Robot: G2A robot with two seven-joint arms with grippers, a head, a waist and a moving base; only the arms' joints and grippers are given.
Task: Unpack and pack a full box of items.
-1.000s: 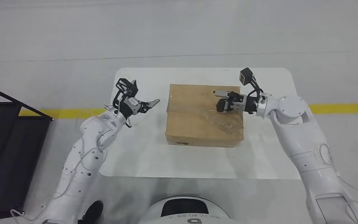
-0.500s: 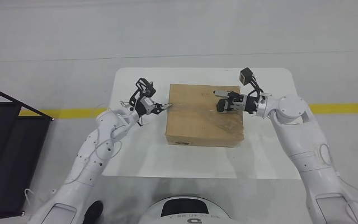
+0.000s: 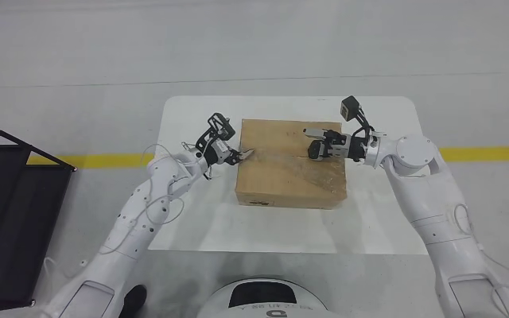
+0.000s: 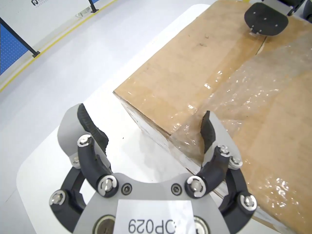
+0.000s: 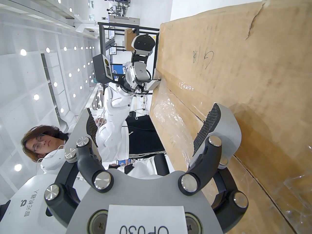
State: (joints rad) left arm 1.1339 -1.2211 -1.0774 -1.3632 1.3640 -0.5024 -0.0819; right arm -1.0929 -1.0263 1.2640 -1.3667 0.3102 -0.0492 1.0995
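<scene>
A closed cardboard box sits mid-table, its top seam sealed with clear tape. My left gripper is open at the box's left edge, level with the taped seam. In the left wrist view the left gripper has one finger over the table and the other over the box top. My right gripper is open over the far right part of the lid. One of the right gripper's fingertips touches the lid by the seam. From the right wrist, the right gripper faces along the box towards the left gripper.
The white table has bare room in front of the box and to both sides of it. A black rack stands on the floor to the left. A yellow floor line runs under the table.
My left arm has swung right, bringing its open gripper from the table's left part to the box's left edge. The right arm and the box have not moved.
</scene>
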